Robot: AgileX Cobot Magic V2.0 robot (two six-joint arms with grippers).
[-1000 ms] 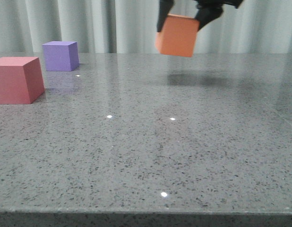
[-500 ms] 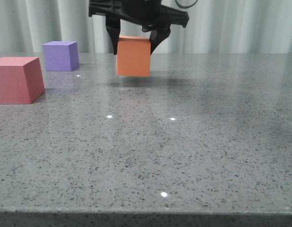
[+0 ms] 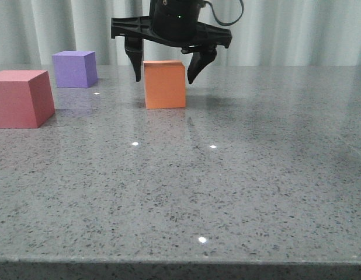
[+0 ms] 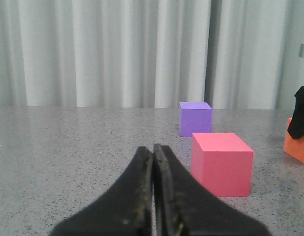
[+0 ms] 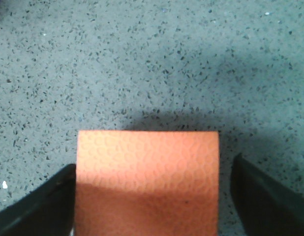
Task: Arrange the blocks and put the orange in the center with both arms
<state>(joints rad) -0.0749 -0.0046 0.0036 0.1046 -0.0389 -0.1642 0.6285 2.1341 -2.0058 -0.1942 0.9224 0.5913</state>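
- Desk [image 3: 239, 192]: grey speckled stone top, pale curtain behind; carries 3 cubes.
- Orange cube [image 3: 165, 84]: rests flat on the desk, upright, near mid-width and toward the far side in the front view. Its top face shows a faint pebbled texture in the right wrist view [image 5: 147, 182].
- Right pincer [image 3: 167, 67]: hangs directly over the orange cube, spread wide, 1 curved finger on each side of the cube's upper edges. In the front view a gap shows on both sides; in the right wrist view 1 fingertip [image 5: 39, 206] lies close against the cube's side and the other stands clear of it. Nothing is held.
- Purple cube [image 3: 75, 69]: on the desk at about 10 o'clock from the orange cube, well apart, farther back.
- Pinkish-red cube [image 3: 21, 98]: on the desk at about 8 o'clock from the orange cube, nearer the camera than the purple cube and near it, not touching.
- Left pincer [image 4: 153, 196]: seen only in the left wrist view, low over the desk, fingers pressed together with nothing between; the purple cube [image 4: 195, 118] and pinkish-red cube [image 4: 222, 163] lie ahead of it.
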